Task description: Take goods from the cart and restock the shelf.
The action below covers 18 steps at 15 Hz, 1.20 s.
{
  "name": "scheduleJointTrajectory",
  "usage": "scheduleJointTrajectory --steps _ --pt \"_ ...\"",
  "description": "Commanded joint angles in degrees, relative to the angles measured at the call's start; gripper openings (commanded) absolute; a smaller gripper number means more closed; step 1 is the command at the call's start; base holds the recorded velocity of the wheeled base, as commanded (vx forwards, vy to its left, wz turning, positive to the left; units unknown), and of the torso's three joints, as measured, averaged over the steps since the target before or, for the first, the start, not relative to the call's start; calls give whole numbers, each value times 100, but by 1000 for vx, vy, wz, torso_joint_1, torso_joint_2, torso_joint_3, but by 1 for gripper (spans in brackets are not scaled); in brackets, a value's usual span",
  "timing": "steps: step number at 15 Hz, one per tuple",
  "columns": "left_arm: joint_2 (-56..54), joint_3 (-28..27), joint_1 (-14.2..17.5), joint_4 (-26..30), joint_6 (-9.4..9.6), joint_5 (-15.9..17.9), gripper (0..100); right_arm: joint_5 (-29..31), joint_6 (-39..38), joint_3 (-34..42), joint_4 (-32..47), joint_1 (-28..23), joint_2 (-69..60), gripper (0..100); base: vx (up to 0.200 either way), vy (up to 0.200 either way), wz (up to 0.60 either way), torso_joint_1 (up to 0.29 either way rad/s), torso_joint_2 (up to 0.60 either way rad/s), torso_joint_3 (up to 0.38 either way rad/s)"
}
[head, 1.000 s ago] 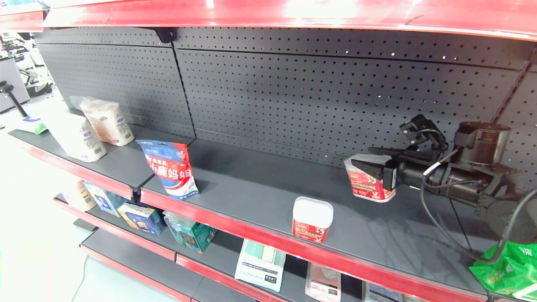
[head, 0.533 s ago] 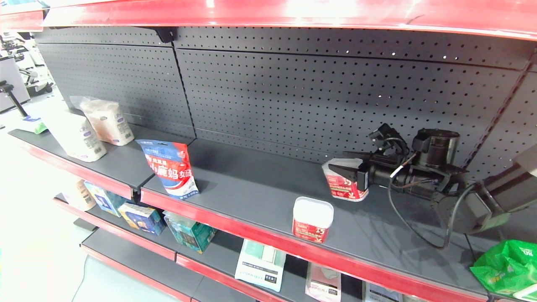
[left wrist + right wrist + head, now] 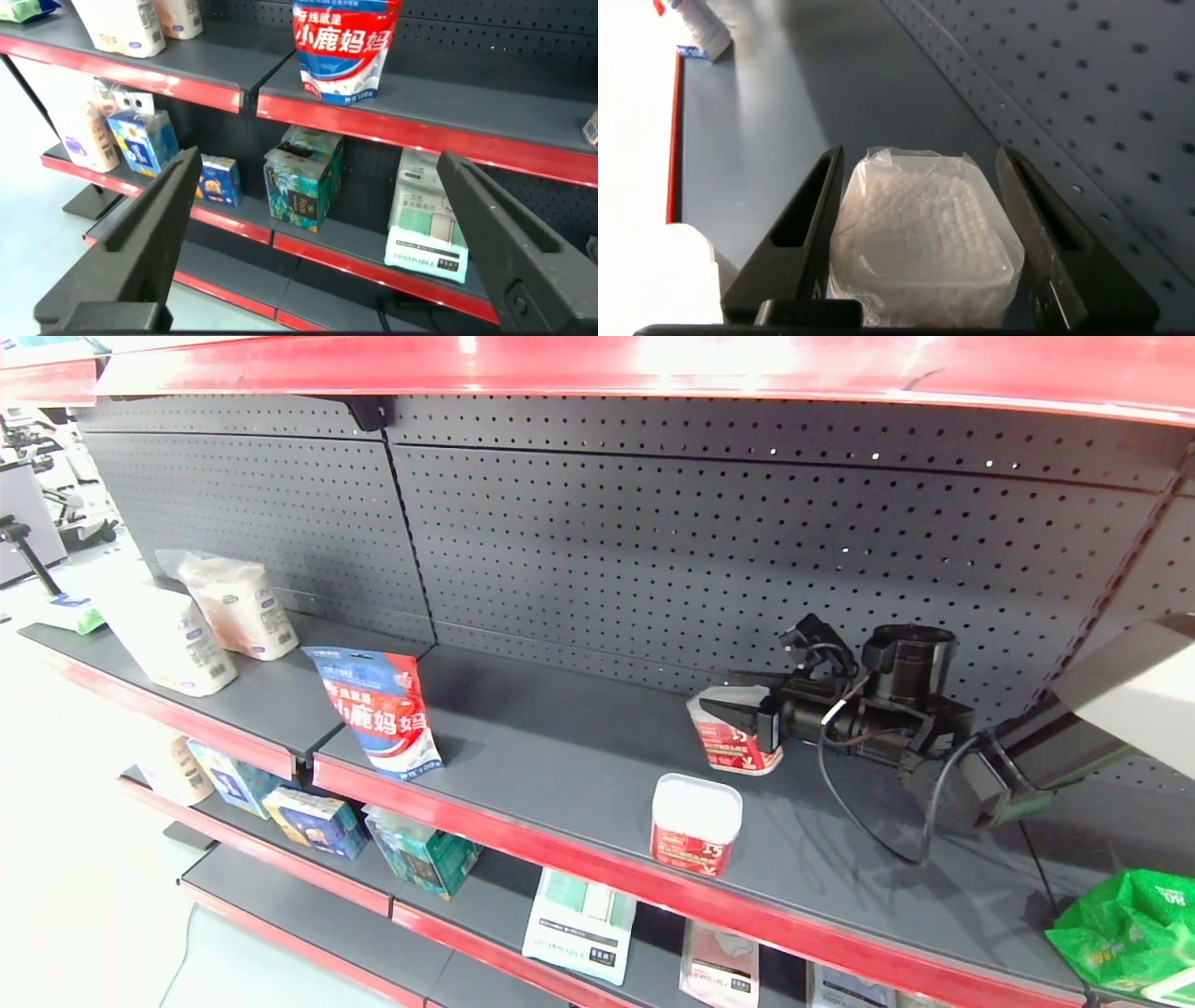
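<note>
Held tub [image 3: 738, 751]: my right fingers [image 3: 799, 224] clasp it and hide its sides; its lower part runs off the right wrist view. I cannot tell whether its base touches the shelf [image 3: 560, 756].
Front tub [image 3: 677, 275]: cut to a white corner at the right wrist view's edge.
Green bag [image 3: 1125, 933]: cut off by the head view's corner.
Lower packs [image 3: 719, 966]: cut off by the head view's bottom edge.
Left fingers [image 3: 140, 243]: roots out of frame.
Teal item [image 3: 77, 613]: a patterned box.

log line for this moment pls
right pincer: shut on tub, near back of shelf | left pincer: open, empty | other tub: at shelf front edge
</note>
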<state>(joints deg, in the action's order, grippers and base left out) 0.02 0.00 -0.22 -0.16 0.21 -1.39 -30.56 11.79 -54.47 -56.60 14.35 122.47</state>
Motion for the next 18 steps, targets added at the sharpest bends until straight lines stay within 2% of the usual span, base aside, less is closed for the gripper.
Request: scheduleJointTrajectory --steps 1,8,18 --pt "-2 0 -4 -2 -3 -2 100 -2 16 -2 0 42 93 0 0 0 0 0 0 0" --pt "-2 0 -4 -2 -3 -2 100 -257 87 -82 0 15 322 0 0 0 0 0 0 0" --pt "-2 0 -4 -2 -3 -2 100 -829 658 24 35 -310 427 0 0 0 0 0 0 0"
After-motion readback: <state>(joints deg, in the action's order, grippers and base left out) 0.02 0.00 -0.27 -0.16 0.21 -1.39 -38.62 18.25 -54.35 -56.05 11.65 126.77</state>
